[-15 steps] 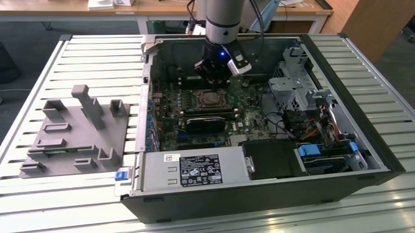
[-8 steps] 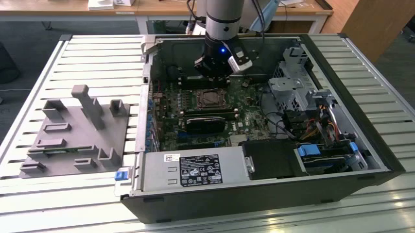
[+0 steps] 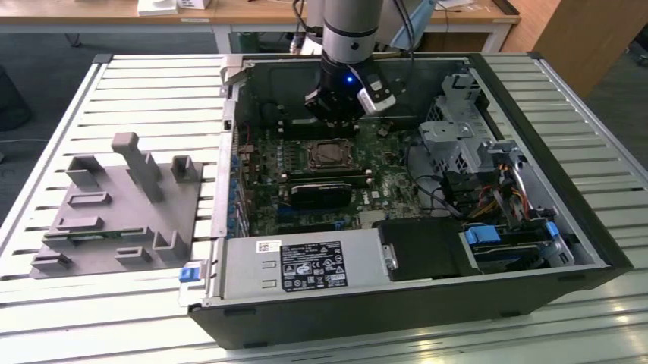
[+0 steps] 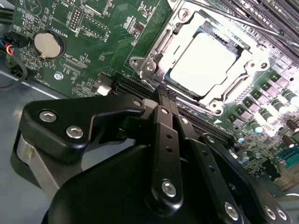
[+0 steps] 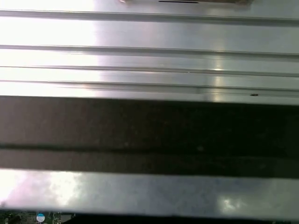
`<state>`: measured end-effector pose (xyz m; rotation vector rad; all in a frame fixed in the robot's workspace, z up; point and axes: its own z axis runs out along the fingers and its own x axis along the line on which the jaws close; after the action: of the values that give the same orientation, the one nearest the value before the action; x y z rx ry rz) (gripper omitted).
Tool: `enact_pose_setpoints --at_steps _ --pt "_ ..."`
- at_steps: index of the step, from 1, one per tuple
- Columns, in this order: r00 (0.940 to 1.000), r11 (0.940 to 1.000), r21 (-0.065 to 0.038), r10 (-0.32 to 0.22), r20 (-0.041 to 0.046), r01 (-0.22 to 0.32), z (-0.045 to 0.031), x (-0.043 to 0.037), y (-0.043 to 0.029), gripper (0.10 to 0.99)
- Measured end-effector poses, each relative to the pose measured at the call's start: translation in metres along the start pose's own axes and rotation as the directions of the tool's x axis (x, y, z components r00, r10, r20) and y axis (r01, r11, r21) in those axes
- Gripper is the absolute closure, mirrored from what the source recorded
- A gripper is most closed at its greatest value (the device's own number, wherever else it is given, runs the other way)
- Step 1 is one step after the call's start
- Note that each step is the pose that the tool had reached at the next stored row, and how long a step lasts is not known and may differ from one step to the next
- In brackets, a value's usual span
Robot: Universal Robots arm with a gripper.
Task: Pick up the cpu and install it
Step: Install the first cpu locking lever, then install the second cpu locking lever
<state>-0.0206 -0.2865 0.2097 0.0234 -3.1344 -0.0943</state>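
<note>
Exterior view, left to right: a grey holder block (image 3: 117,208) sits on the slatted table (image 3: 61,114) at the left of the frame; the open computer case (image 3: 405,220) fills the middle and right. Inside it lies the green circuit board (image 3: 303,189), and the arm's gripper (image 3: 332,117) hangs over the board at upper centre, just above the socket (image 3: 329,154).

Second wrist view: a round coin battery (image 4: 48,44) sits upper left; the black gripper fingers (image 4: 163,109) meet at centre, pressed together with nothing between them. The cpu (image 4: 202,64) lies seated in the socket at upper right, apart from the fingertips.
</note>
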Motion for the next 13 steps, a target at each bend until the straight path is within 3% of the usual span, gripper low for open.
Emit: enact_pose_setpoints --at_steps 13 --pt "1.0 1.0 0.0 0.0 0.0001 0.0 0.0001 -0.0029 -0.002 0.98"
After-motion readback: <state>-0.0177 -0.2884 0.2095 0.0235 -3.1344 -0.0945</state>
